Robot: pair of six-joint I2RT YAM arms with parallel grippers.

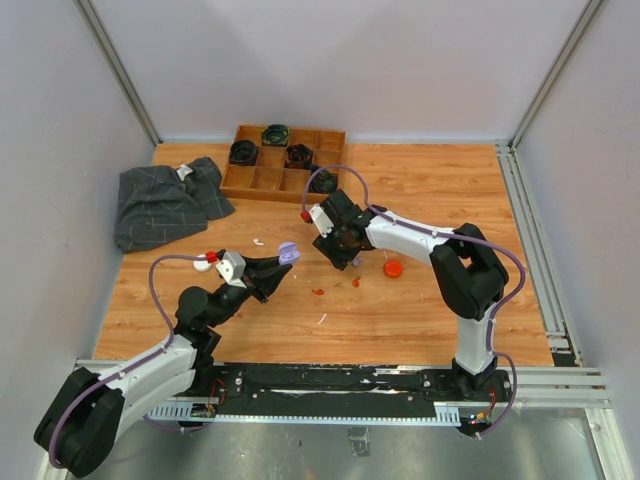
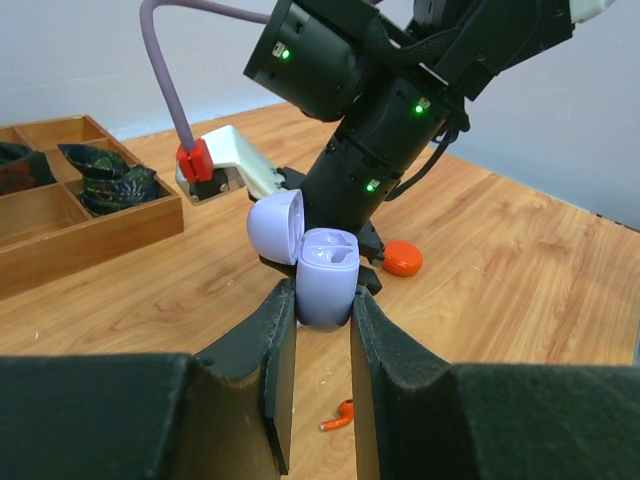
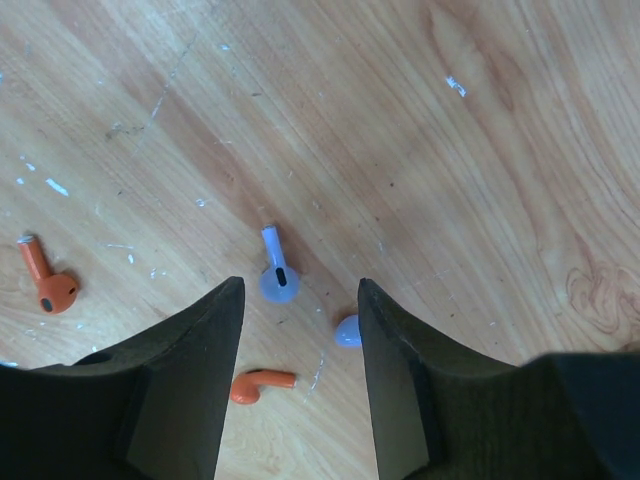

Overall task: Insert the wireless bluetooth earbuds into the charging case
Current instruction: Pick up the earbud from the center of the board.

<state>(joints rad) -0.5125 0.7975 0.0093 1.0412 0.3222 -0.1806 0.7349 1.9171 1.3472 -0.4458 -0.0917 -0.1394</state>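
My left gripper [image 2: 322, 300] is shut on a lilac charging case [image 2: 327, 280], held above the table with its lid [image 2: 276, 228] flipped open; in the top view the case [image 1: 288, 253] sits at the fingers' tip. My right gripper [image 3: 298, 290] hangs open just over the wood, fingers pointing down. One lilac earbud [image 3: 277, 275] lies between its fingers. Another lilac earbud [image 3: 347, 331] lies against the right finger, partly hidden. Two orange earbuds [image 3: 260, 384] [image 3: 48, 285] lie nearby. In the top view the right gripper [image 1: 345, 250] is close to the right of the case.
An orange round case [image 1: 393, 268] lies right of the right gripper. A wooden compartment tray [image 1: 260, 182] with dark crumpled cloths [image 1: 243, 152] stands at the back. A grey cloth [image 1: 165, 200] lies at back left. A white earbud [image 1: 258, 241] lies on the wood.
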